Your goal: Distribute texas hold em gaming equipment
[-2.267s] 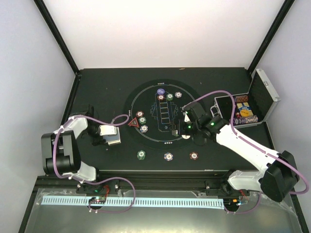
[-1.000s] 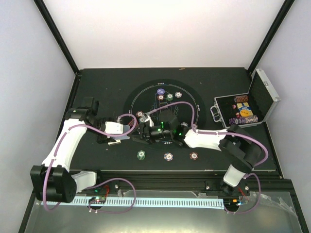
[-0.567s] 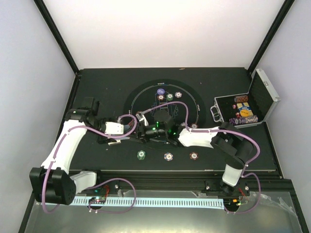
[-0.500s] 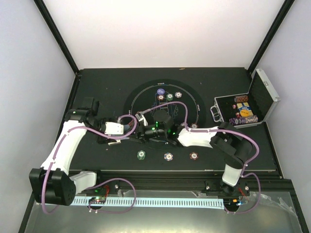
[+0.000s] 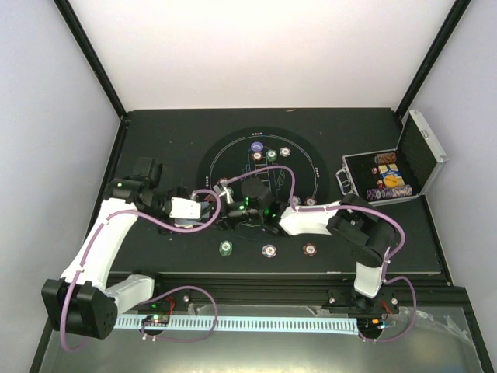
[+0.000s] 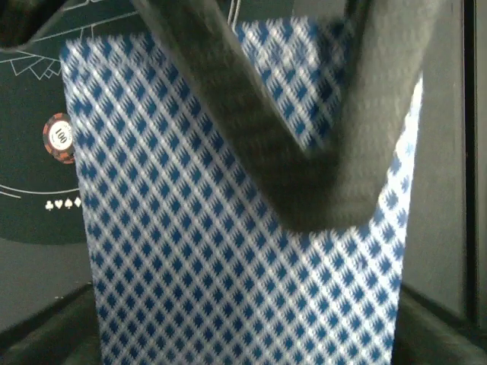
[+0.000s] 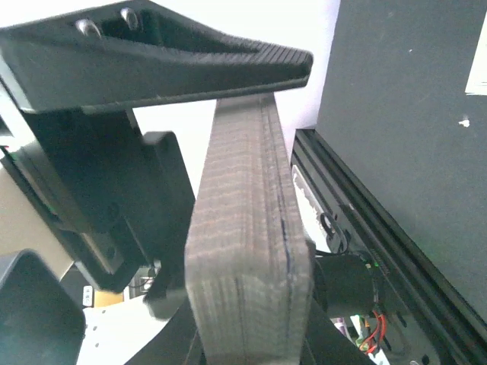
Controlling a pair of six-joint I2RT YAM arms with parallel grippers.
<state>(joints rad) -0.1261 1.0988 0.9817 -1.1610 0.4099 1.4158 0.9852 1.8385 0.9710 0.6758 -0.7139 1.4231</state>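
Observation:
The deck of blue-diamond-backed playing cards (image 6: 190, 251) fills the left wrist view. My left gripper (image 6: 243, 334) is open, a finger at each lower corner beside the deck's long edges. My right gripper (image 7: 247, 327) is shut on the deck (image 7: 243, 228) across its thickness, and one of its fingers (image 6: 319, 182) lies over the card back. In the top view both grippers, left (image 5: 206, 207) and right (image 5: 226, 210), meet at the mat's left rim, hiding the deck. Striped chips lie on the mat: green (image 5: 225, 248), white (image 5: 269, 250), maroon (image 5: 310, 249), several near blue (image 5: 257, 146).
The round black mat (image 5: 225, 155) covers the table's middle. The open silver case (image 5: 423, 148) with stacked chips (image 5: 388, 185) stands at the right. A maroon chip (image 6: 61, 137) lies left of the deck. My right arm stretches across the mat's near half.
My right gripper crossed from the mat's right side to the left gripper and closed its jaws on the deck. The left jaws have spread apart.

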